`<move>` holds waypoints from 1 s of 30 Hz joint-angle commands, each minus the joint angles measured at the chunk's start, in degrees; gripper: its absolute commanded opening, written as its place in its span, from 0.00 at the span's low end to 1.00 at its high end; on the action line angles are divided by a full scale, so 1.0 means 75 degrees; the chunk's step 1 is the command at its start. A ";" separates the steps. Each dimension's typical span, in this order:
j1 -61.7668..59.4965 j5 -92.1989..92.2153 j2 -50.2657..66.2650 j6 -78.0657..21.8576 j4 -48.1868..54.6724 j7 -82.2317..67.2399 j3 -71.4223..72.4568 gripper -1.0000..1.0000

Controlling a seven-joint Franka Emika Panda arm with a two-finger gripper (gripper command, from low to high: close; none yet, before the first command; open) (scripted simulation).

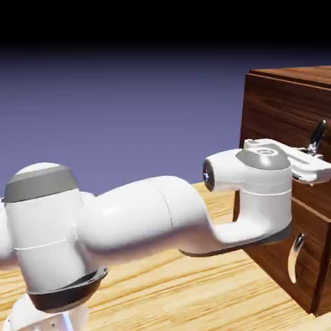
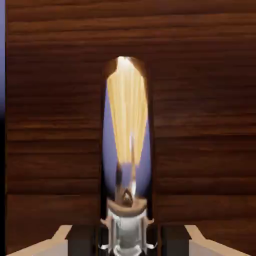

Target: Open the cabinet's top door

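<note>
**Inspector:** Closest to the exterior lens is the arm's big white joint housing with its grey cap [image 1: 42, 183], low at the left; from it the forearm runs right to the cabinet [image 1: 275, 106].

**Assistant:** And the end effector?

**Inspector:** The gripper [image 2: 127, 239] is level with the top door [image 1: 275, 123], the upper panel of the cabinet's front. In the hand view the long curved silver handle [image 2: 127, 125] rises straight up between the jaws, with the dark wood filling the rest of the frame. The jaws are open around the handle's near end; a gap shows on either side.

**Assistant:** Where is the lower panel?

**Inspector:** Below, with its own shorter handle [image 1: 296, 257], untouched and well apart from the hand.

**Assistant:** How will the door handle?

**Inspector:** My judgement: rigid wood panel, moderately heavy, nothing fragile. Polished metal on the handle reflects strongly and is likely slippery, so a pinch could slide along its curve under pull. The proper hold is around the bar, away from its tapered tip. I cannot tell from these views which edge carries the hinge, nor whether the panel has left its frame.
</note>
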 commanded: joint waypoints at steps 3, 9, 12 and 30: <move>-0.0767 -0.0001 0.0377 -0.0655 -0.0831 0.0530 0.0408 0.00; -0.2428 0.0000 0.1681 -0.1509 -0.2062 0.2234 0.1547 0.00; -0.3258 -0.0002 0.2337 -0.1694 -0.2426 0.3107 0.2241 0.00; -0.7686 0.2243 0.3127 -0.2543 -0.4311 0.4273 0.6771 0.00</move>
